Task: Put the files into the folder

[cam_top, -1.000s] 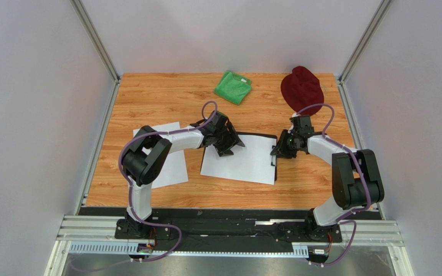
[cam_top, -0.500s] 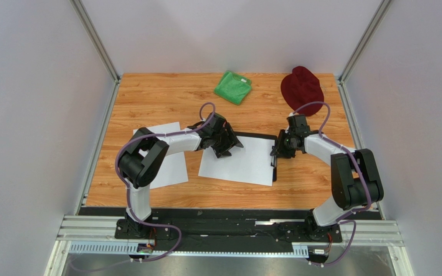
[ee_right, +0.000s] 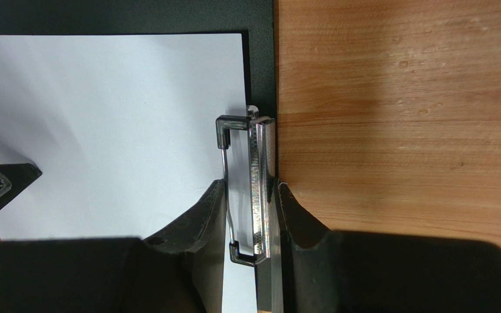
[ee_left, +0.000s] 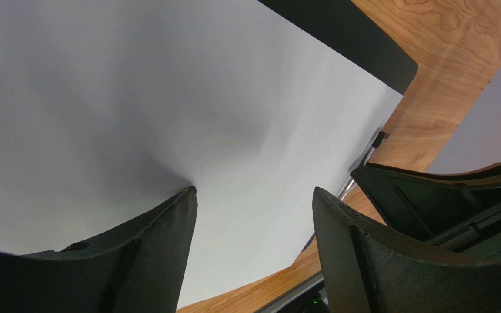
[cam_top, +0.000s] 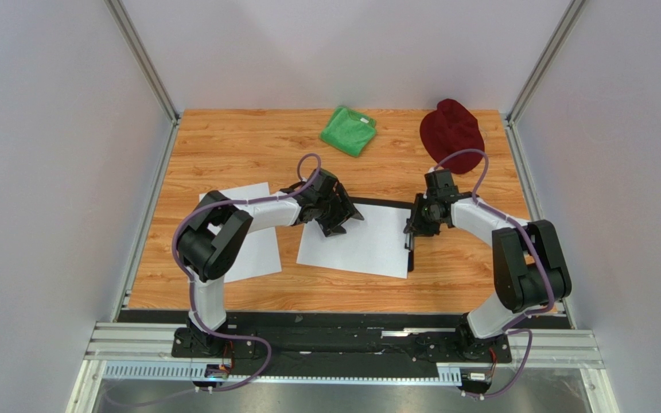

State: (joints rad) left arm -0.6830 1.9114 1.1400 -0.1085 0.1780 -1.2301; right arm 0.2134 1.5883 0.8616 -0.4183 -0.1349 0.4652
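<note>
A white sheet [cam_top: 360,243] lies on the black folder [cam_top: 387,203], whose far and right edges show around it. My left gripper [cam_top: 339,217] is open, its two fingertips [ee_left: 186,197] pressed down on this sheet [ee_left: 135,98] near its far left corner. My right gripper [cam_top: 417,222] is shut on the silver clip [ee_right: 254,163] at the folder's right edge [ee_right: 261,65], one finger on each side. The sheet's edge [ee_right: 103,117] reaches up to the clip. A second white sheet [cam_top: 255,241] lies on the table to the left, partly under my left arm.
A green cloth [cam_top: 349,130] and a dark red hat [cam_top: 451,131] lie at the far side of the wooden table. Grey walls and metal posts close in the table on three sides.
The left gripper shifted slightly left and toward me. The sheet slid a little left with my left gripper. The right gripper stays on the clip.
</note>
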